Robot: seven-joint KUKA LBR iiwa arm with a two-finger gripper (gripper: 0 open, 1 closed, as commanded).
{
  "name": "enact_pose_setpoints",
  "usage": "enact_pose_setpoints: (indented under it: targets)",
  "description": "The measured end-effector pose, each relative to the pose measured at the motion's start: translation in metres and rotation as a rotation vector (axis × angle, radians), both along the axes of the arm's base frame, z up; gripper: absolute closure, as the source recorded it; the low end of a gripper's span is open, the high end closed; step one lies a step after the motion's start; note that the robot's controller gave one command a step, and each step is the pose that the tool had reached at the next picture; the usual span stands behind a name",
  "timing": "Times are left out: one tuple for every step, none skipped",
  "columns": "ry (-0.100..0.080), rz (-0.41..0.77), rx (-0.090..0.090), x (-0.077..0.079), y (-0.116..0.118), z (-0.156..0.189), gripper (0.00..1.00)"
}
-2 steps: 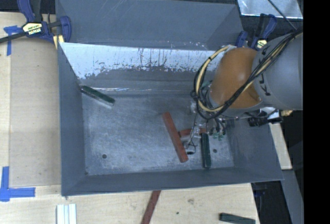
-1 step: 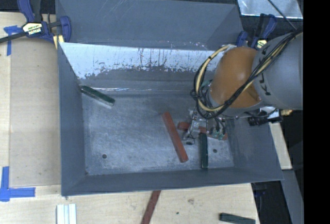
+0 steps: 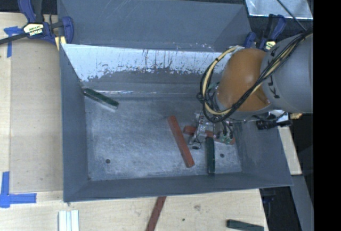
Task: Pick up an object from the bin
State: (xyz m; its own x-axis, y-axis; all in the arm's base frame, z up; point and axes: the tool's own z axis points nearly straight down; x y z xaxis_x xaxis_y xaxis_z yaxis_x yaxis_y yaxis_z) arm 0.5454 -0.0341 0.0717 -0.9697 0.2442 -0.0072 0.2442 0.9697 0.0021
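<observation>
The arm's fingers (image 3: 204, 131) are low in the bin (image 3: 74, 134), at about 4 o'clock on its floor. I cannot tell if they are apart or together. A dark green stick (image 3: 210, 158) lies at their 6 o'clock, its top end right by them. A brown stick (image 3: 181, 142) lies slanted just at their 9 o'clock. Another green stick (image 3: 101, 98) lies well apart, at 10 o'clock.
</observation>
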Motion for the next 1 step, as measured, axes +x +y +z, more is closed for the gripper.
enact_pose_setpoints:
  targets:
    - [-0.004,0.009,0.000,0.0054,0.0200,0.1677,1.00]
